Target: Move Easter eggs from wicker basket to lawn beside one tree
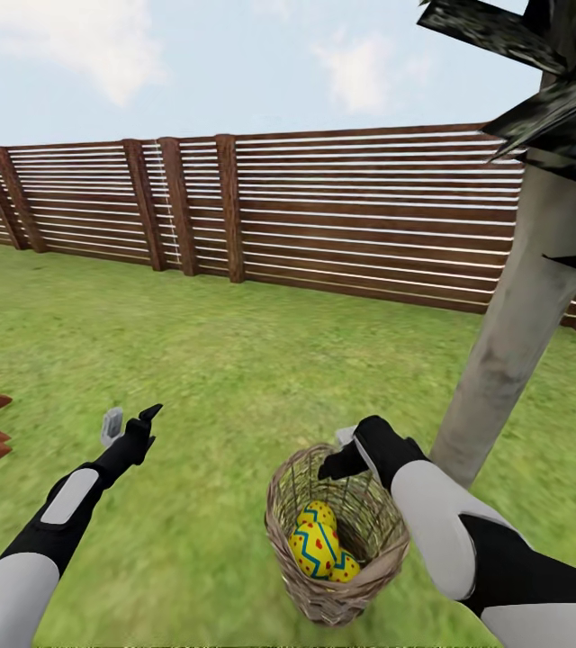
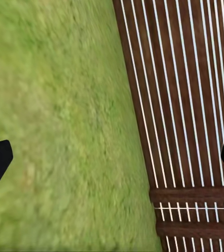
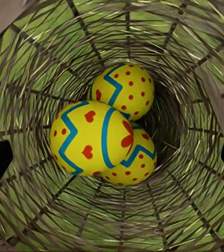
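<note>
The right gripper (image 1: 346,450) hangs wide open, holding nothing, over the basket (image 1: 335,540); three eggs (image 3: 104,126) lie piled straight below its jaws. The tree (image 1: 513,342) stands at two o'clock. The left gripper (image 1: 130,421) gapes empty above the lawn (image 1: 234,360).

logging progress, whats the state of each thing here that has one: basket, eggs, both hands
wicker basket: upright on the lawn beside the tree, not yet emptied
three Easter eggs: all in the basket, piled together at the bottom
right hand: open, over the basket's rim, holding nothing
left hand: open, empty, out over the grass
</note>
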Motion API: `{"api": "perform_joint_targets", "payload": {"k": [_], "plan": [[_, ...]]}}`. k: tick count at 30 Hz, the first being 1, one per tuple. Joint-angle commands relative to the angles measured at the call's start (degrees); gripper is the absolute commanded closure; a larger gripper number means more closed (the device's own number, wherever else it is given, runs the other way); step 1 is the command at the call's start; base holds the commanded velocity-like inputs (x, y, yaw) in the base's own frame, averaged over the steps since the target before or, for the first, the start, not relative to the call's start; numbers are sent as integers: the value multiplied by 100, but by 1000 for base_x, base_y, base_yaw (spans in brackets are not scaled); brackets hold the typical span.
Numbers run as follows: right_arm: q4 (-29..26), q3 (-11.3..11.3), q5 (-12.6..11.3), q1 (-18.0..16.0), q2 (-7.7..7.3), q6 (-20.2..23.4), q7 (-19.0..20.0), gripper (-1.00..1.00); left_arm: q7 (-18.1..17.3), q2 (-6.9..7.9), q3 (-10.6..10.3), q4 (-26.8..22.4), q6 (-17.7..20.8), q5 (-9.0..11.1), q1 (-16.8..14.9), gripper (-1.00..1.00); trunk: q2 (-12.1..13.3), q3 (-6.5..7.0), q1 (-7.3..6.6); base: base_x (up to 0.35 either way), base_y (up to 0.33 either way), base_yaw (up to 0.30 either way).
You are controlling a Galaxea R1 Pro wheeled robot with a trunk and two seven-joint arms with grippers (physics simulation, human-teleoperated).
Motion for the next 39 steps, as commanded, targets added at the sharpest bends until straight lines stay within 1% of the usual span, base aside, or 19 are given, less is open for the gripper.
{"api": "perform_joint_targets", "payload": {"k": [1, 6, 14, 32, 39], "plan": [[-4, -34, 57, -2, 5, 18, 38, -100, -9, -2, 17, 1, 49, 44, -3, -100, -44, -24, 21, 0, 0, 0], [22, -38, 57, 3, 5, 15, 6, -100, -9, 3, 22, 4, 49, 45, -3, -100, -244, -114, 131, 0, 0, 0], [49, -39, 51, 6, 5, -75, -199, -100, -7, 10, 24, 10, 49, 61, -3, -100, -565, -257, 307, 0, 0, 0], [41, -39, 12, 6, 5, -146, -205, -100, -7, 24, 31, 10, 58, 78, -3, -100, -1287, -580, 702, 0, 0, 0], [33, -42, -1, 6, 5, -152, -197, -100, -9, 32, 33, 10, 58, 79, -3, -100, -1298, -735, 721, 0, 0, 0]]}}
